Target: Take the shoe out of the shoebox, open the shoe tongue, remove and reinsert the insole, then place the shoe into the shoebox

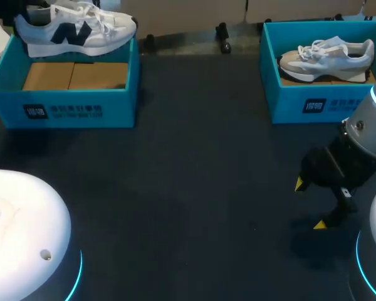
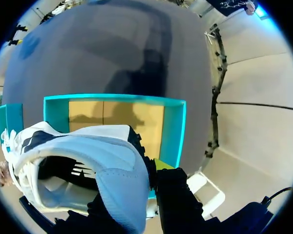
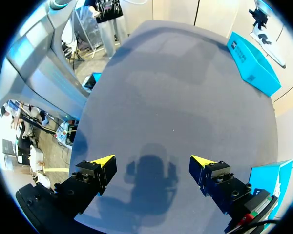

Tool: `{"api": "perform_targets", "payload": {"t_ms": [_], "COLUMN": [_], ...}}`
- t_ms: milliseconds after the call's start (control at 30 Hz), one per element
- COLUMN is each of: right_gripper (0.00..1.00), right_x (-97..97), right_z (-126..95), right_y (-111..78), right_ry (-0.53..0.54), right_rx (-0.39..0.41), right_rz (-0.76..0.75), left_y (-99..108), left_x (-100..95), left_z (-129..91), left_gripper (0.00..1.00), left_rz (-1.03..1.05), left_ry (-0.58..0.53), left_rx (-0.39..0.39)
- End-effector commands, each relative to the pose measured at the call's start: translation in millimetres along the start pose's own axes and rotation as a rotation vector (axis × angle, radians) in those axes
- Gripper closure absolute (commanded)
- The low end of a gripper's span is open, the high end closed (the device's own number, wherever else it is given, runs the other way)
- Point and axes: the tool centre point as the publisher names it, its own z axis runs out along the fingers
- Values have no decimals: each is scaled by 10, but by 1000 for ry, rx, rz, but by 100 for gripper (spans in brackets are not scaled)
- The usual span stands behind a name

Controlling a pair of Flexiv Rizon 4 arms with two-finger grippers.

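- Left gripper (image 2: pixel 136 191) clamps the white shoe (image 1: pixel 75 28) above the blue box (image 1: pixel 6 100) at 11 o'clock; its label (image 1: pixel 62 111) is unreadable.
- Right gripper (image 1: pixel 309 204) wide open, empty, at 4 o'clock.

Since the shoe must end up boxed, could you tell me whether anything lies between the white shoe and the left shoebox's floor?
Nothing visible does. The white shoe hangs over the rear wall of the left shoebox, and the box's cardboard floor lies bare.
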Motion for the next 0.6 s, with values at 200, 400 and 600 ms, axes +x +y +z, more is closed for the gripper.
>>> {"api": "perform_targets", "payload": {"t_ms": [200,400,600], "right_gripper": [0,0,0], "right_x": [13,13,13], "right_z": [10,10,10], "right_y": [-7,-7,-7], "right_ry": [-3,-3,-3], "right_rx": [0,0,0], "right_rz": [-1,-1,-1], "left_y": [261,414,505], "left_x": [-46,-7,74], "left_z": [62,210,328], "left_gripper": [100,100,100], "left_rz": [6,-9,-19], "left_ry": [19,24,27], "left_rx": [28,65,71]}}
